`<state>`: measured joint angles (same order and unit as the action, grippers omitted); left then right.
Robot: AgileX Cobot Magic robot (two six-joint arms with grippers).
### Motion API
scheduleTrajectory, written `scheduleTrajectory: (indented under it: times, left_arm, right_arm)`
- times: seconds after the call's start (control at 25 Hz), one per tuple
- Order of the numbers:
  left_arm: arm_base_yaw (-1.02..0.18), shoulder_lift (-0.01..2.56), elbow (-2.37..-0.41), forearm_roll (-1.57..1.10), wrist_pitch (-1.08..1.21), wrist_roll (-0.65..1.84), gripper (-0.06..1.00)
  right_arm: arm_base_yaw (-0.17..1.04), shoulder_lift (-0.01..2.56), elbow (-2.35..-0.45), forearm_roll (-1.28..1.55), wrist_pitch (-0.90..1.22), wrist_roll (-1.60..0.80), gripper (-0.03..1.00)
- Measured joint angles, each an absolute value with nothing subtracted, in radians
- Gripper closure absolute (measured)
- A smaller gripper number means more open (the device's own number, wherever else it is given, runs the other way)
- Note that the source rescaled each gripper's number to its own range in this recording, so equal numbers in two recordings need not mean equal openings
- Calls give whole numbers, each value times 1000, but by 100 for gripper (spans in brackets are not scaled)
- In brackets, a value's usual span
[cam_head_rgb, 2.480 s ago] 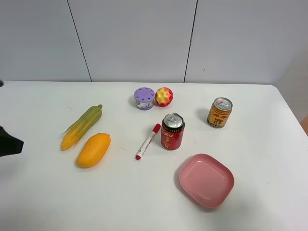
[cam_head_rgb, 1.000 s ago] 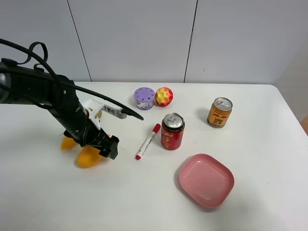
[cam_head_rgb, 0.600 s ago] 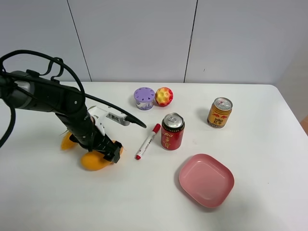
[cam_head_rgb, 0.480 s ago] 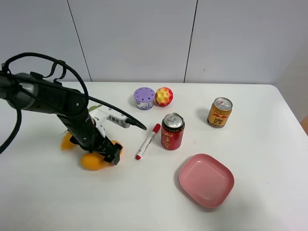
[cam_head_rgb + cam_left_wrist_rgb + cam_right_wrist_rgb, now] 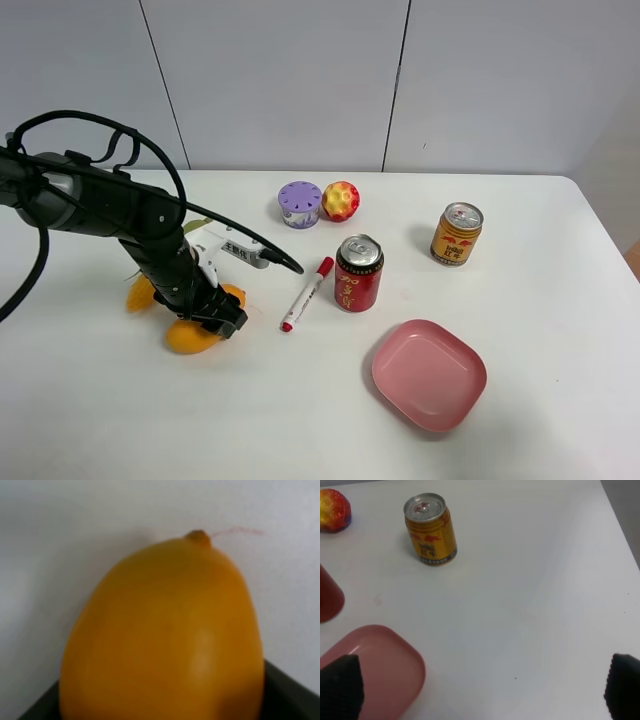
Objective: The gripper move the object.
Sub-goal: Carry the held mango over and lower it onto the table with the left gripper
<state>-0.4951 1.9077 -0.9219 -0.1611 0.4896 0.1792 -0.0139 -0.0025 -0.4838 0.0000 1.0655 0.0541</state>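
Observation:
The orange-yellow mango [image 5: 188, 338] lies on the white table at the left; its ends show on both sides of my left gripper [image 5: 213, 312]. The black jaws come down over its middle and are shut on it, and it rests on the table. In the left wrist view the mango [image 5: 165, 635] fills the frame, with dark jaw parts at the two lower corners. My right gripper [image 5: 481, 690] is open and empty, its fingertips [image 5: 340, 686] far apart over bare table. It does not show in the exterior high view.
A corn cob [image 5: 140, 293] lies just behind the left arm. A red marker [image 5: 307, 294], a red can [image 5: 359, 273], a gold can [image 5: 457, 234], a purple cup [image 5: 300, 204], a bumpy red-yellow ball [image 5: 341, 201] and a pink plate [image 5: 428, 374] stand to the right.
The left arm came in from the left and dropped onto the mango. In the last half second the gripper and mango shifted slightly back and left.

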Motion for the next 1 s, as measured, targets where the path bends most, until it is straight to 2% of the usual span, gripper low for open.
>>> scheduleTrajectory:
  times: [0.24,0.4,0.64,0.8,1.0]
  left_arm:
    - [-495,1780,-1000,-152,646,180,92]
    - [-495,1694,-1211,-91,799,180,92]
    - [-495,1755,-1555,5,945,230,92]
    - [-503,1840,-1706,14,986,413,92]
    - [-554,1934,-1800,-22,996,739,92]
  right_arm:
    - [-14,-3,-484,0,1066,54,-3]
    - [-14,-3,-484,0,1066,54,-3]
    - [-14,-3,-484,0,1066,54,-3]
    - [-14,-3,-484,0,1066,54,-3]
    - [-14,-3,-484,0,1066,54,-3]
